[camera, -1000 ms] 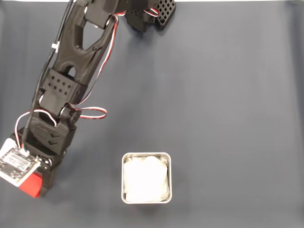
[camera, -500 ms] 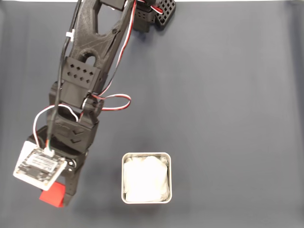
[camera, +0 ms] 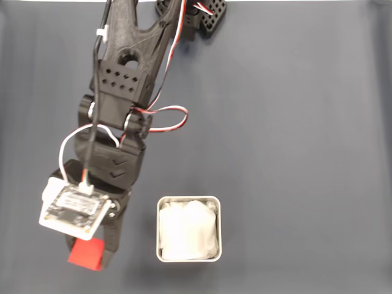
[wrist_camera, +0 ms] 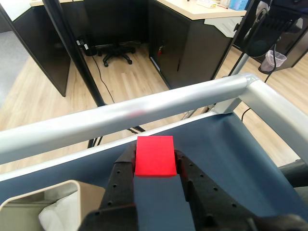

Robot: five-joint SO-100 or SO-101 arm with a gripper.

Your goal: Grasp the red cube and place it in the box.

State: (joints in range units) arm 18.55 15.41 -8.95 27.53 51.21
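One red cube (wrist_camera: 154, 156), matte and plain-faced with crisp edges, is sitting clamped between the two black plastic fingers (wrist_camera: 122, 169) of the gripper (wrist_camera: 154, 161); the jaws are pressing on its left and right sides in the wrist view, so the pincer is clenched on it. In the fixed view the cube (camera: 86, 253) is showing as a bright red block at the tip of the gripper (camera: 93, 252), to the left of the box and apart from it, above the dark blue-grey table mat (camera: 294, 135).

One box (camera: 188, 228) is lying on the mat: a square, pale beige, plastic-looking container with rounded corners and a thin rim, holding crumpled white soft lining (camera: 187, 229). In the wrist view the box's pale rounded rim (wrist_camera: 62, 190) is appearing at the lower left, beside the gripper.

The arm (camera: 125, 92) is made of black printed plastic with perforated panels, and red, white and black wires (camera: 159, 119) are looping along it. One small circuit board (camera: 75, 210) is riding on the wrist.

One smooth, rounded aluminium rail (wrist_camera: 144, 113) is running along the table's edge in the wrist view.
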